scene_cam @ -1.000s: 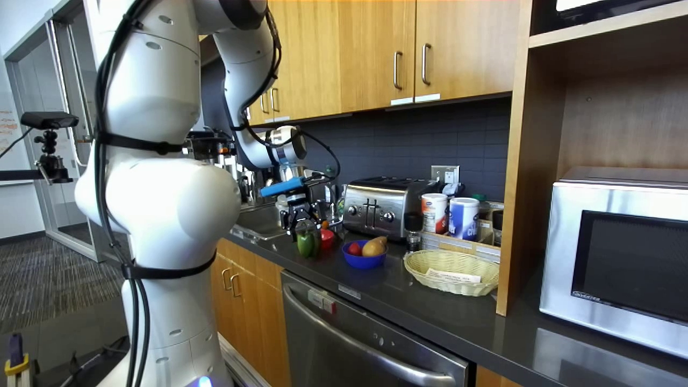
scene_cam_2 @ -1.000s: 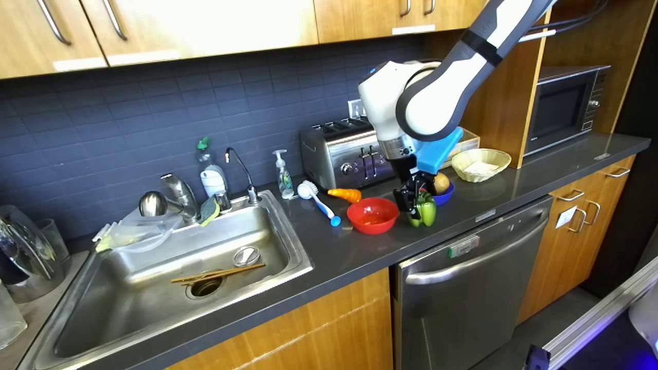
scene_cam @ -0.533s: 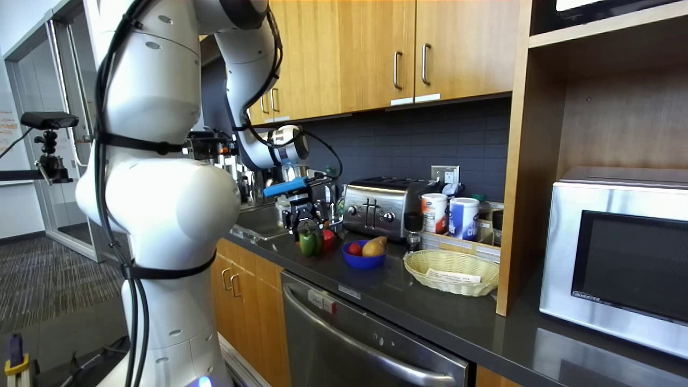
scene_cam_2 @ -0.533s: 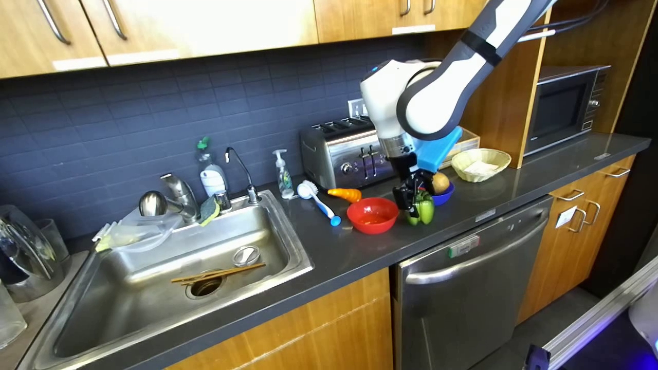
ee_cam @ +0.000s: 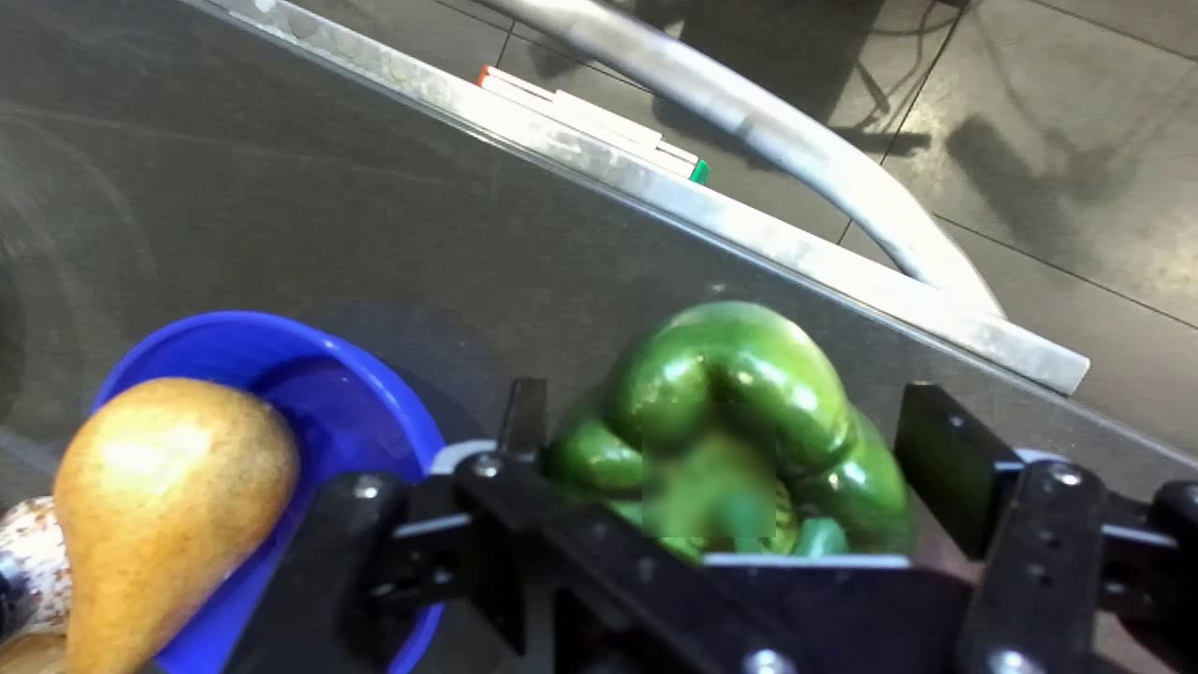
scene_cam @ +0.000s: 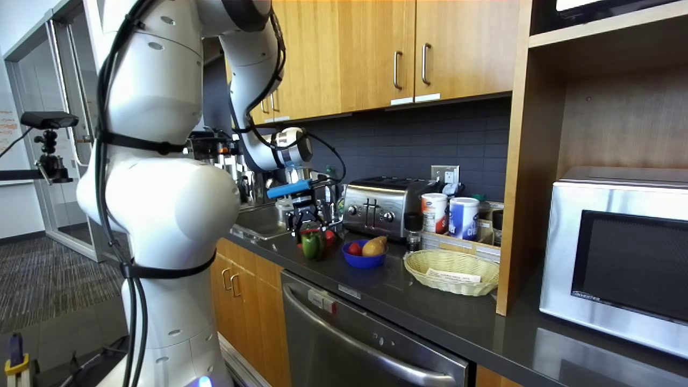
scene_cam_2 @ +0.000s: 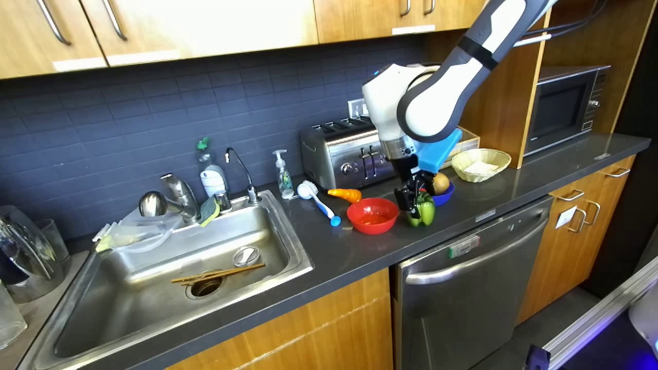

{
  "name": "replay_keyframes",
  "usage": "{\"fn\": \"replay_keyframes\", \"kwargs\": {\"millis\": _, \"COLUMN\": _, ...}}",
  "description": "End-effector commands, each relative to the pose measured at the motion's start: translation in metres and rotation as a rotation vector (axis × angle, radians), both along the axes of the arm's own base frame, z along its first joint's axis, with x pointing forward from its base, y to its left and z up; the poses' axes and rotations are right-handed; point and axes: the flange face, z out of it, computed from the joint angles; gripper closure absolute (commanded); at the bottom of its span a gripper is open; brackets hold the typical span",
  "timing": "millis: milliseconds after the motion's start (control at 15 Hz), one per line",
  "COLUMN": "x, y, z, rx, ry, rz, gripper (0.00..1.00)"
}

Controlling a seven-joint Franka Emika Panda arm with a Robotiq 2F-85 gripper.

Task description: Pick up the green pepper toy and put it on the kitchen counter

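My claw (ee_cam: 735, 440) is clamped on the green pepper toy (ee_cam: 739, 356); my two fingers (ee_cam: 953, 476) stand wide, one on each side of the pepper, as the wrist view shows. The pepper is upright and low, at the kitchen counter (scene_cam_2: 339, 252), but I cannot tell if its bottom touches the surface. Just beside it is the red bowl (scene_cam_2: 372, 227). Near it is also the blue bowl (ee_cam: 388, 398), in which lies a yellow-brown pear (ee_cam: 168, 487). Farther away I see an orange carrot (scene_cam_2: 345, 195), the toaster (scene_cam_2: 336, 159) and the steel sink (scene_cam_2: 302, 259).
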Motion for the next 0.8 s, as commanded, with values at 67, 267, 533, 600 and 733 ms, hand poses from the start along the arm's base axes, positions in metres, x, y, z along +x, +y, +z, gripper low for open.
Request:
{"fn": "replay_keyframes", "kwargs": {"millis": 67, "x": 0.0058, "y": -0.0009, "z": -0.0020, "rx": 0.005, "ry": 0.002, "rz": 0.019, "gripper": 0.32}}
{"fn": "replay_keyframes", "kwargs": {"millis": 267, "x": 0.0054, "y": -0.0009, "z": -0.0020, "rx": 0.001, "ry": 0.001, "rz": 0.015, "gripper": 0.01}}
{"fn": "replay_keyframes", "kwargs": {"millis": 533, "x": 0.0024, "y": 0.0005, "z": 0.0019, "rx": 0.001, "ry": -0.013, "rz": 0.020, "gripper": 0.00}}
{"fn": "replay_keyframes", "kwargs": {"millis": 600, "x": 0.0012, "y": 0.0014, "z": 0.0036, "rx": 0.000, "ry": -0.020, "rz": 0.024, "gripper": 0.00}}
{"fn": "replay_keyframes", "kwargs": {"millis": 733, "x": -0.0003, "y": 0.0035, "z": 0.0065, "rx": 0.001, "ry": -0.032, "rz": 0.036, "gripper": 0.00}}
